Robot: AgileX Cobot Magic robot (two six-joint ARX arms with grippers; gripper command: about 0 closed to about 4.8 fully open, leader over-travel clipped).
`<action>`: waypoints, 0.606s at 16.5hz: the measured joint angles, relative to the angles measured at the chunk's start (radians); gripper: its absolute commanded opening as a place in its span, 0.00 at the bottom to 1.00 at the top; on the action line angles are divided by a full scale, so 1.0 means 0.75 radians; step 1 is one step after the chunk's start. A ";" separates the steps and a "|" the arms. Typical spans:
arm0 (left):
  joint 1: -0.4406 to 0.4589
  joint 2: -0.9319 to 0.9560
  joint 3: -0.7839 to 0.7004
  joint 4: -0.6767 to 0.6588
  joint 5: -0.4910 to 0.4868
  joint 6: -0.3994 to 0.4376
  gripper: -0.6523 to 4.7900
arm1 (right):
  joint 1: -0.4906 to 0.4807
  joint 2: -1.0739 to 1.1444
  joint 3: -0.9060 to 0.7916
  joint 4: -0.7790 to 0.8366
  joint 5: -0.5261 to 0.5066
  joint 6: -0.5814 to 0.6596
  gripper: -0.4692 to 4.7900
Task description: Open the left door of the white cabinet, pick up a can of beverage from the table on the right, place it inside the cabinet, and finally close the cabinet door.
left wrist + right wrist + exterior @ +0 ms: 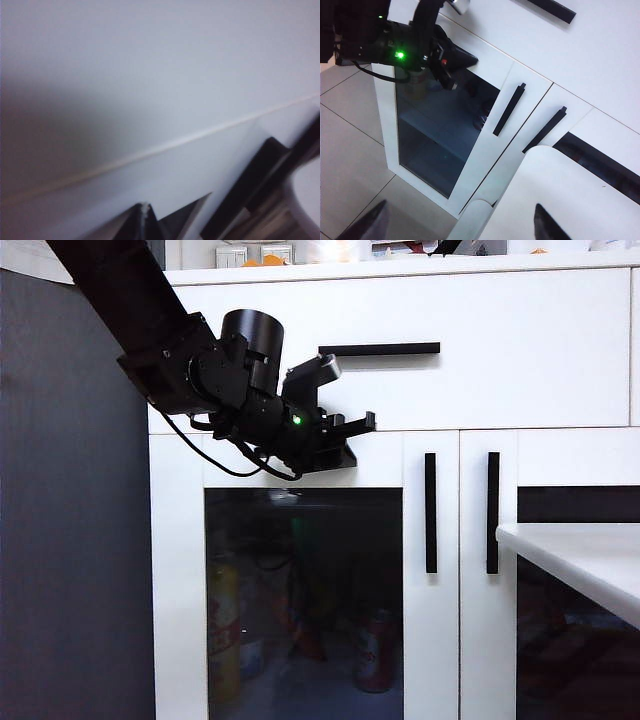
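The left door (pixel 303 600) sits shut with a red can (pixel 375 652) behind its glass, so little seems left, while the closed left tool (pixel 358 423) hangs by the door's top and the open, empty right tool (pixel 457 222) hovers above the desk (pixel 570 200).

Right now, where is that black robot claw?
In the exterior view the left gripper, shut, sits at the left door's top edge, below the drawer handle.

No legible txt or labels anywhere.
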 measured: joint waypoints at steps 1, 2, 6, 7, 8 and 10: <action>0.000 0.000 -0.001 -0.002 -0.001 0.000 0.11 | 0.000 0.000 0.000 0.000 0.000 0.000 0.79; 0.000 0.000 -0.001 -0.004 -0.006 0.000 0.11 | 0.000 0.000 0.000 0.001 0.000 0.000 0.79; 0.009 -0.218 -0.001 -0.277 -0.028 0.003 0.11 | 0.000 -0.026 0.000 -0.001 0.000 -0.002 0.79; 0.010 -0.337 0.001 -0.433 -0.031 0.012 0.11 | 0.000 -0.061 0.000 -0.001 0.002 -0.002 0.79; 0.010 -0.436 0.002 -0.561 -0.031 0.033 0.11 | 0.000 -0.103 0.000 0.002 0.021 -0.003 0.79; 0.009 -0.622 -0.002 -0.760 -0.016 0.066 0.11 | 0.000 -0.205 0.000 -0.007 0.060 -0.006 0.79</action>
